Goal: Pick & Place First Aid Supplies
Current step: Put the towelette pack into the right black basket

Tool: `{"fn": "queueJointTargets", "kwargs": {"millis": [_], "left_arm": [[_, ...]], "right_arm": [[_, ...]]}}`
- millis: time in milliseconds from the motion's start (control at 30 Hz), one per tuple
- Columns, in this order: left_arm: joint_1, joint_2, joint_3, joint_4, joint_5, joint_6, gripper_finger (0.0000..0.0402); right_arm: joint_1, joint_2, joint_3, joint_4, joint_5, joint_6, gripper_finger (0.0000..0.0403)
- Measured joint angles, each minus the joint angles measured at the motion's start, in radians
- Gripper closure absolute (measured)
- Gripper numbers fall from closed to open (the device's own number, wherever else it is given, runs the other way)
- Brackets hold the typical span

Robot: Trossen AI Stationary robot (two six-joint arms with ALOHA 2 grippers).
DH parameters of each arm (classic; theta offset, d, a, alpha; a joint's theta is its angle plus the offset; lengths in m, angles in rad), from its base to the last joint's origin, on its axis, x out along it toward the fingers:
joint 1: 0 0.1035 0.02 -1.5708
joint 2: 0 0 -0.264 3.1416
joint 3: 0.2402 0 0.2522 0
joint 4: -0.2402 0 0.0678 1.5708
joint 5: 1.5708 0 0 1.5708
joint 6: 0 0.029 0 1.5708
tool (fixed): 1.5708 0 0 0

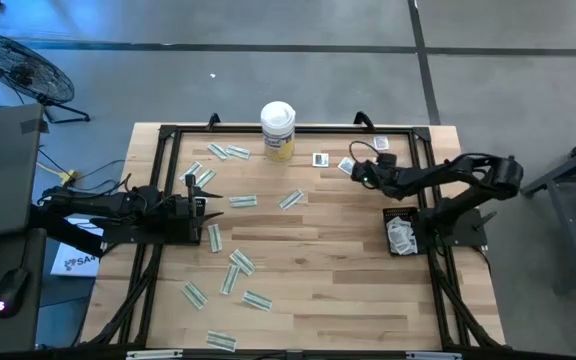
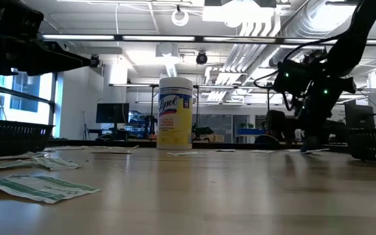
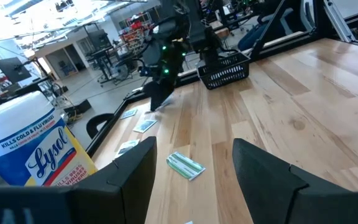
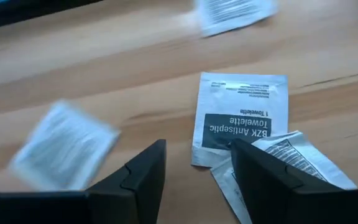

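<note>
Some packets are already held in the basket (image 1: 400, 236); many strips (image 1: 241, 262) are left scattered on the counter (image 1: 318, 280). The right gripper (image 4: 194, 165) is poised, fingers released, over a towelette packet (image 4: 238, 118). The left gripper (image 3: 194, 171) is likewise released.

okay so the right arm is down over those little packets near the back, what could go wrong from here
Two risks. The open right gripper hangs over an antiseptic towelette packet that overlaps a second packet, so closing could lift both or pinch only an edge. These packets lie flat on the table, so the fingers may slide over them or push them aside. The small black basket sits close by the arm.
</note>
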Motion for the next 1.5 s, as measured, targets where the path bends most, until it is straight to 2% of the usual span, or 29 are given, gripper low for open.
{"fn": "queueJointTargets", "kwargs": {"millis": [167,267,400,533,633,733,833,933,1167,1333,1500], "left_arm": [[0.0,0.0,0.0,0.0,0.0,0.0,0.0195],[0.0,0.0,0.0,0.0,0.0,0.0,0.0195],[0.0,0.0,0.0,0.0,0.0,0.0,0.0195],[0.0,0.0,0.0,0.0,0.0,0.0,0.0195],[0.0,0.0,0.0,0.0,0.0,0.0,0.0195],[0.0,0.0,0.0,0.0,0.0,0.0,0.0195],[0.0,0.0,0.0,0.0,0.0,0.0,0.0195],[0.0,0.0,0.0,0.0,-0.001,0.0,0.0195],[0.0,0.0,0.0,0.0,-0.001,0.0,0.0195],[0.0,0.0,0.0,0.0,-0.001,0.0,0.0195],[0.0,0.0,0.0,0.0,-0.001,0.0,0.0195]], "right_arm": [[0.116,0.003,-0.001,0.11,-0.052,-0.032,0.0235],[0.174,0.005,0.035,0.059,-0.055,-0.074,0.0246],[0.231,0.005,0.163,-0.124,0.016,-0.13,0.0253],[0.241,0.004,0.301,-0.334,0.075,-0.138,0.0253],[0.221,0.004,0.357,-0.487,0.057,-0.088,0.0253],[0.182,0.004,0.354,-0.574,0.006,-0.049,0.0253],[0.117,0.003,0.302,-0.552,-0.072,-0.036,0.0245],[0.049,0.003,0.228,-0.459,-0.15,-0.057,0.0231],[-0.001,-0.001,0.114,-0.225,-0.132,-0.129,0.0215],[-0.002,-0.001,0.113,-0.206,-0.166,-0.232,0.0228],[-0.002,-0.001,0.115,-0.207,-0.196,-0.308,0.0262]]}}
